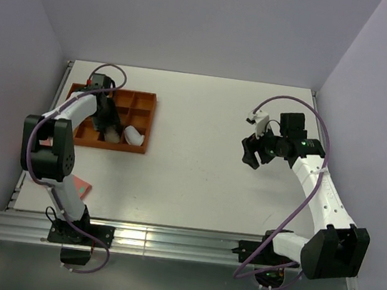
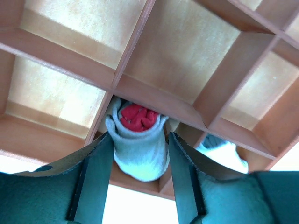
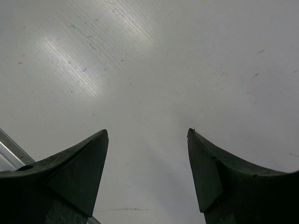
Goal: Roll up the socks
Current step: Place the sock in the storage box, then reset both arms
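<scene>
**Q:** What is shown?

**A:** A tabletop (image 1: 199, 153) with a tray (image 1: 152, 114) at its left. The right claw (image 3: 147, 135) hangs wide open over the tabletop, holding nothing. The left claw (image 2: 140, 135) reaches into a near-row cell (image 2: 159, 100), its fingers flanking a roll (image 2: 140, 156) of pale sock wrapped round red.

**Q:** Is it gripped?

**A:** That cannot be told, because the fingers only lie along its sides. A white roll (image 1: 134, 135) sits in the next cell.

**Q:** Which step is this, and what comes next?

**A:** Probably stowing a finished roll. The next move calls for lifting straight up clear of the cell walls.
</scene>
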Tool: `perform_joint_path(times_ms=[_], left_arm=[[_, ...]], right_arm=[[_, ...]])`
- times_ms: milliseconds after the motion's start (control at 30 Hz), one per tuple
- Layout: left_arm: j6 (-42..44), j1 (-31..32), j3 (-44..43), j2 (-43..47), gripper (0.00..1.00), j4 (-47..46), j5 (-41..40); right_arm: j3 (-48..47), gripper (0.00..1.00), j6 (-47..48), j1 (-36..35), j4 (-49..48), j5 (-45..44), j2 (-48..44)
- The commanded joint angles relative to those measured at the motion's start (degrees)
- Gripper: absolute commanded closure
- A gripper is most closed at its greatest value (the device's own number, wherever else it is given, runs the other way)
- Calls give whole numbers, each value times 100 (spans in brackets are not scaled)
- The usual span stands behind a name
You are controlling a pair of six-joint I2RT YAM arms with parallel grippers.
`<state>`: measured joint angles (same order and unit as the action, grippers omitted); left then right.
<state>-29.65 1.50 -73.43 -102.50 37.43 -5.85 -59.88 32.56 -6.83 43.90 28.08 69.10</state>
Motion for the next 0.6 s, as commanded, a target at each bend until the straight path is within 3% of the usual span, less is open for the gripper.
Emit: perform_joint_path(times_ms=[0, 100, 133, 333, 433, 467, 567], left_arm=[[-129, 35, -277, 450, 45, 97, -13], [-173, 35, -374, 581, 42, 212, -136], [-173, 35, -409, 599, 35, 316, -162], [-190, 44, -576, 950, 34, 467, -172], [-278, 114, -602, 1398, 35, 432, -14], [-296, 218, -637, 1634, 35, 414, -4], [-410, 569, -647, 2135, 36, 379, -30]], right_arm=[[-15, 24, 40, 41, -145, 22, -178], [-6, 24, 23, 42, -180, 31, -186], [2, 24, 14, 41, -189, 23, -186], [90, 21, -82, 41, -320, 14, -186], [108, 11, -223, 41, -400, 31, -335], [108, 0, -284, 41, -461, 40, -379], [64, 0, -425, 41, -531, 128, -599]])
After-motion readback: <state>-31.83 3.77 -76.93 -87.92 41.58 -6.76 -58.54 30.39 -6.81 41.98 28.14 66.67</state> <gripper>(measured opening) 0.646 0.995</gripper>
